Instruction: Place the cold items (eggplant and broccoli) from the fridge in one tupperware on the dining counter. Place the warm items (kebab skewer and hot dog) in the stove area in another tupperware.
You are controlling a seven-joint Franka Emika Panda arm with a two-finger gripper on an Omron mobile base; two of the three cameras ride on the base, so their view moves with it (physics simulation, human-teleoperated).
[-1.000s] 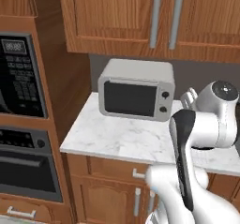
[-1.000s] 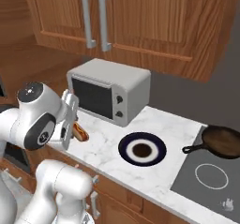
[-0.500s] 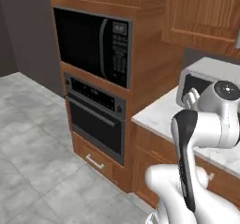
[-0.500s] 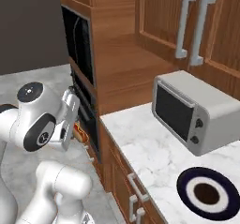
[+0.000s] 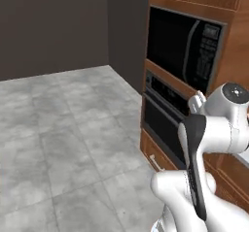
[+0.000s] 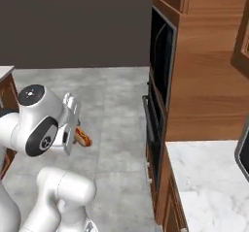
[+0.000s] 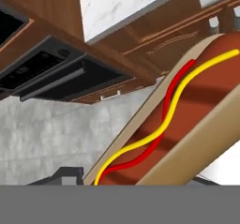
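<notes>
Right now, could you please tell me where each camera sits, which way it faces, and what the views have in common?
Left base view: behind the arm to its left, facing the grey floor and wall oven.
Right base view: behind the arm to its right, facing floor, oven column and marble counter; the hot dog shows by the hand.
Hand view: on the hand, along the hot dog toward oven and counter.
All share the oven.

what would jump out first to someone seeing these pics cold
The hot dog, with its red and yellow squiggles, lies slanted and huge across the hand view, held in the tool; in the right base view it is a small orange shape beside the white arm. Behind it stands the dark built-in wall oven in its tall wooden cabinet, with grey tiled floor stretching to the left.
</notes>
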